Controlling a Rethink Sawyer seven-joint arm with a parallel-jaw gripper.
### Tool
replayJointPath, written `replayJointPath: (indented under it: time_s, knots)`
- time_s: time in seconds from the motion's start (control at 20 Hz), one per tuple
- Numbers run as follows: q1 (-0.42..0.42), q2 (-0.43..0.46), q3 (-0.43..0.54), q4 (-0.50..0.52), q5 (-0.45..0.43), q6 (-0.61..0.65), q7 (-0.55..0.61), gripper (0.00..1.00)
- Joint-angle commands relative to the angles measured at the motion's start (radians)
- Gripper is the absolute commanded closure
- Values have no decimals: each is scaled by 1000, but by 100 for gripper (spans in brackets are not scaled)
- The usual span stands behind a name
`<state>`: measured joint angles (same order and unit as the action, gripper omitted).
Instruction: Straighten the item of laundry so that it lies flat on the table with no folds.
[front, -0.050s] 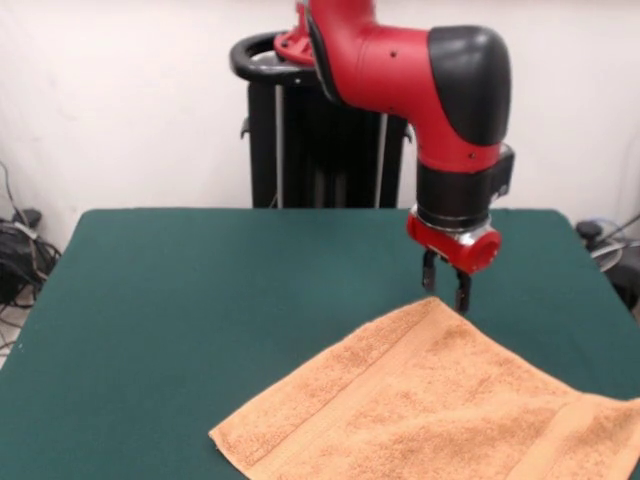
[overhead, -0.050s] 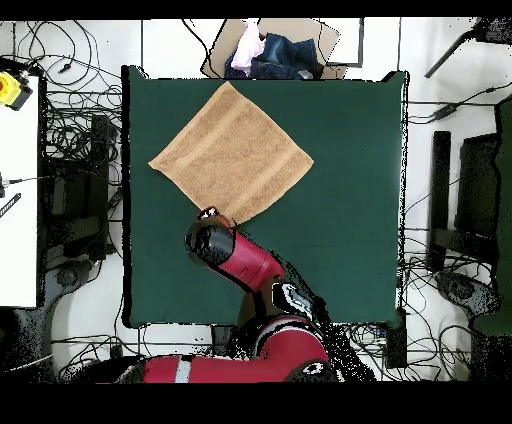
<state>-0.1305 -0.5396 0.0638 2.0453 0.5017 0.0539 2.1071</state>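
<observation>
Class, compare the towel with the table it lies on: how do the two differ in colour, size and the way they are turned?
The towel is light orange-tan; the table is dark green. The towel is far smaller, covering only one part of the tabletop. In the overhead view the towel lies turned like a diamond, corners pointing at the table's edges, while the table sits square. Both are four-cornered and flat.

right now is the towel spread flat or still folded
Spread flat: the towel lies as one open diamond on the table in the overhead view, all four corners out, no folds visible.
</observation>
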Motion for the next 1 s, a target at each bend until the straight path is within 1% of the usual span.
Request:
replayJointPath:
  time_s: [0.05,0.2,0.35,0.65,0.8,1.0]
  knots:
    - [-31,-25,109,94,-19,-80,242,0]
    - [-30,-28,105,95,-16,-76,236,0]
    - [-12,-25,88,89,-6,-77,235,0]
    - [107,24,-38,7,42,-62,209,0]
    - [131,57,-62,-24,56,-65,208,0]
    - [119,99,-59,-58,50,-80,200,0]
